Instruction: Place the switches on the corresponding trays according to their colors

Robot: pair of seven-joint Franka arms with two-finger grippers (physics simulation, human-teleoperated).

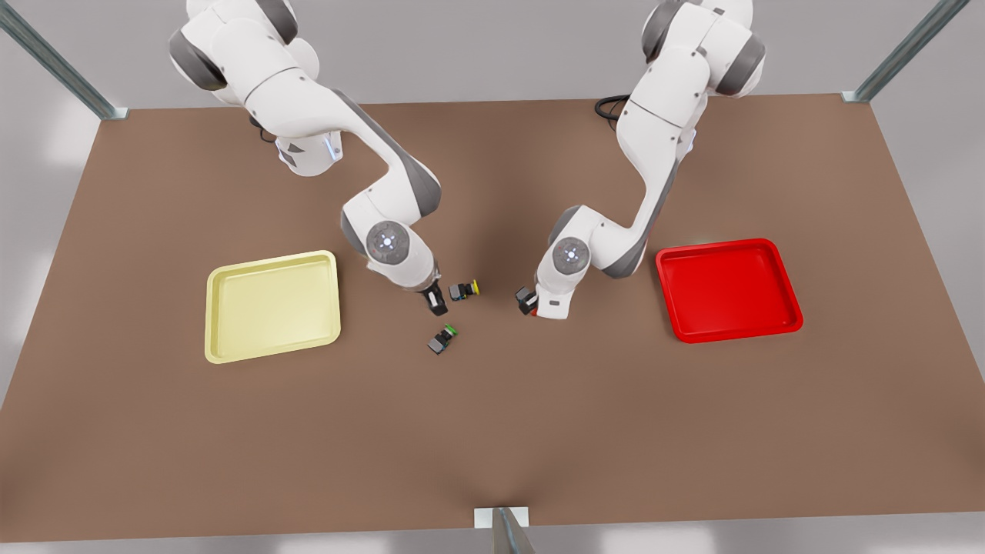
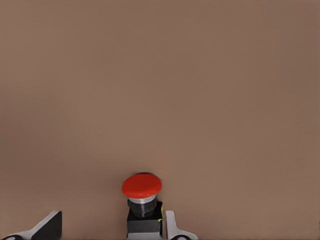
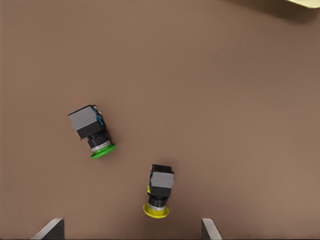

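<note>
the left gripper (image 1: pixel 529 302), on the arm at the front view's right, sits low over the middle of the desk (image 1: pixel 492 431) with the red switch (image 2: pixel 142 200) between its open fingers (image 2: pixel 172 227); one fingertip is just beside the black body, the other stands clear, so nothing is gripped. the right gripper (image 1: pixel 435 302) hovers wide open just beside the yellow switch (image 3: pixel 159 195), which lies on its side. a green switch (image 3: pixel 92 131) lies near it, toward the desk's near edge. the yellow tray (image 1: pixel 273 305) and the red tray (image 1: pixel 727 288) sit well apart toward opposite side edges, both bare. these switches look light, rigid and prone to roll on the round cap; the flat black body seems the surest place to pinch, not the smooth dome.
</note>
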